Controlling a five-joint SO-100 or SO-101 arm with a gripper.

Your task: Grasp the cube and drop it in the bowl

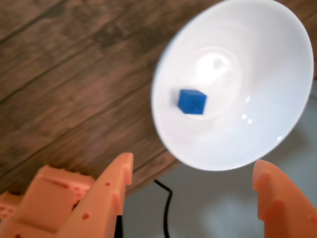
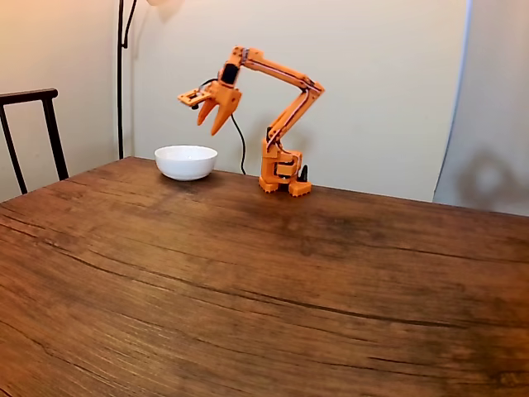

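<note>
Writing or brand marks are not showing legibly on any surface in either view. The bowl [image 1: 233,84] is sitting white and glossy at the far edge of the wooden table [image 2: 264,281], and in the wrist view the cube [image 1: 191,101] is lying inside it, a little left of the bowl's centre on the inner slope, blue against the white. In the fixed view the bowl [image 2: 186,161] is standing just left of the orange arm's base [image 2: 281,174], and its contents are hidden by the rim from that angle. The arm [image 2: 273,74] is reaching up from the base, folding at the elbow and stretching leftward, so the gripper [image 2: 212,124] is hanging in the air above the bowl, pointing down. The gripper [image 1: 190,173] is spread wide with nothing between its two orange fingers [image 1: 116,183]; the bowl and the cube are below them. A black cable [image 1: 166,208] is running below the bowl's rim in the wrist view.
</note>
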